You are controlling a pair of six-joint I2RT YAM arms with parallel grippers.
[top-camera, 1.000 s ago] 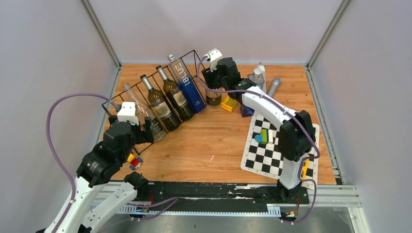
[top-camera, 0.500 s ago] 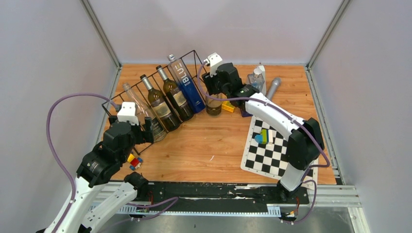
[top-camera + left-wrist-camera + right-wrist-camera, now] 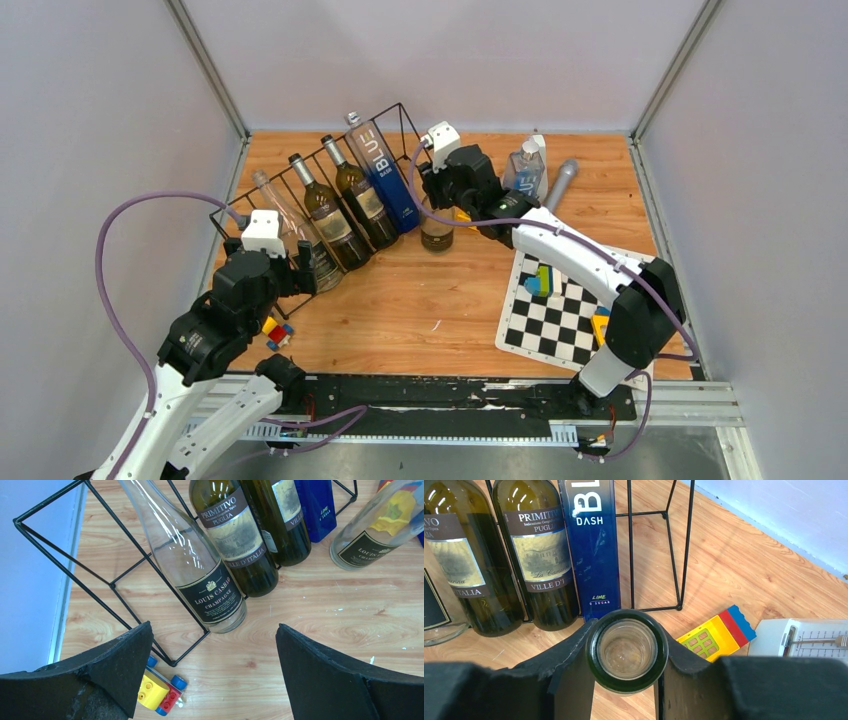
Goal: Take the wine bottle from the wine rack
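Note:
The wine rack [image 3: 300, 162] is a long black wire frame at the back left, also seen in the left wrist view [image 3: 110, 585] and the right wrist view [image 3: 630, 545]. It holds a clear bottle [image 3: 200, 575], two dark green bottles and a blue one [image 3: 385, 175]. The wine bottle [image 3: 437, 232] stands upright on the table just right of the rack, outside the wires. My right gripper [image 3: 450, 190] is shut on its neck; the right wrist view looks down into its open mouth [image 3: 626, 652] between the fingers [image 3: 574, 665]. My left gripper [image 3: 212, 636] hangs open near the rack's near end, holding nothing.
A small toy car [image 3: 277, 332] lies by the rack's near corner. A checkerboard mat [image 3: 560, 315] with coloured blocks is at the right. A yellow toy [image 3: 714, 635], a white toy toaster [image 3: 804, 637], a clear bottle [image 3: 528, 165] and a grey cylinder [image 3: 563, 178] sit behind the right arm.
The right gripper has closed tighter on the bottle's neck and brought the bottle forward, toward the table's middle. The left arm has not moved.

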